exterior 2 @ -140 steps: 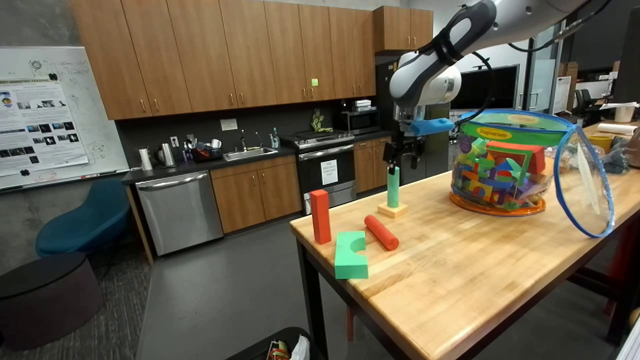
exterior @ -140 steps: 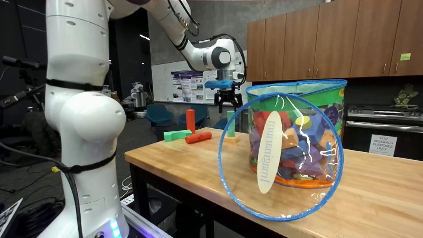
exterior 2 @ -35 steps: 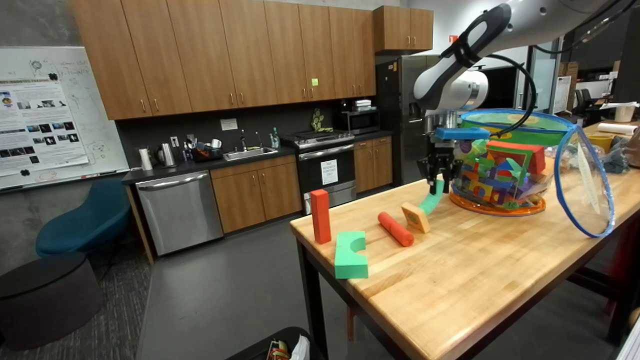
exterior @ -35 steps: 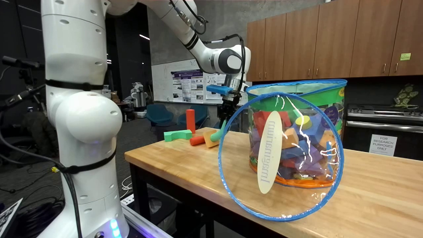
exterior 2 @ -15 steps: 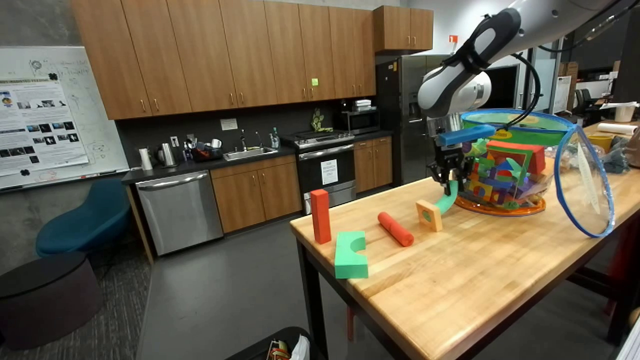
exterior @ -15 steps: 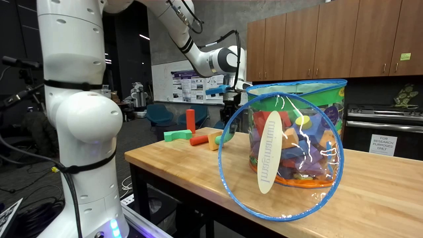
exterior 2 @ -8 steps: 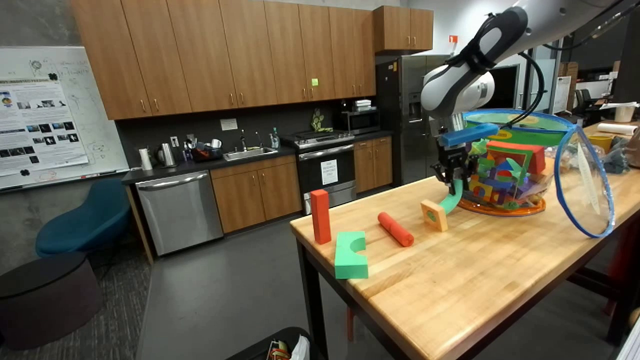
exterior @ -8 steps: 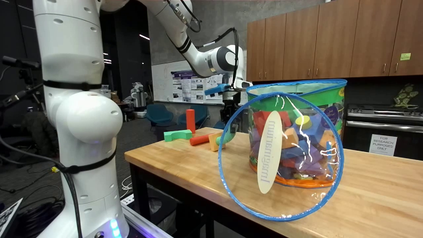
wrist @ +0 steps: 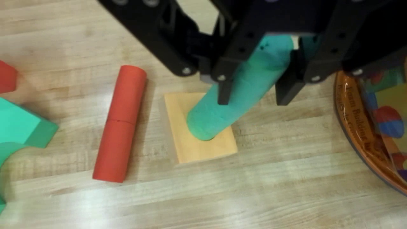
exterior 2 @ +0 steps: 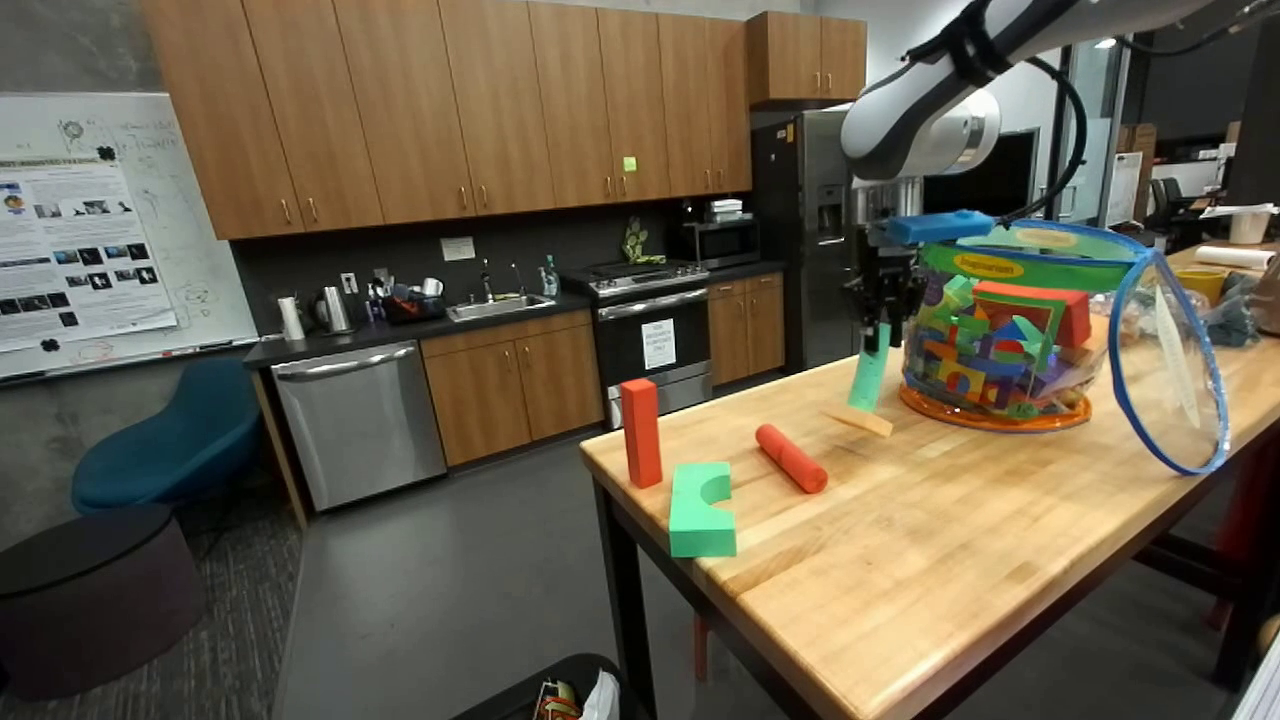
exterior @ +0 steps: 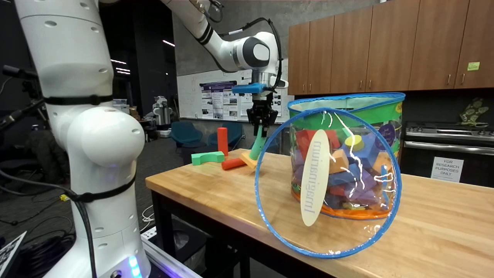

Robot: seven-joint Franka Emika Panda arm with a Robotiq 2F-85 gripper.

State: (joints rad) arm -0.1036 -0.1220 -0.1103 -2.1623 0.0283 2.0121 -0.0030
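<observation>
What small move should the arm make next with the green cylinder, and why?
I'd probably swing the green cylinder gently toward upright without loosening the jaws. They are closed on its upper part, it leans in both exterior views, and the yellowish square block at its lower end tilts with it. Whether the block touches the table is hard to tell.

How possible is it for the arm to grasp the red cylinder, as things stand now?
Probably not at once: the claw is closed on the green cylinder, with the orange block on its lower end. In the wrist view, nothing covers the red cylinder.
</observation>
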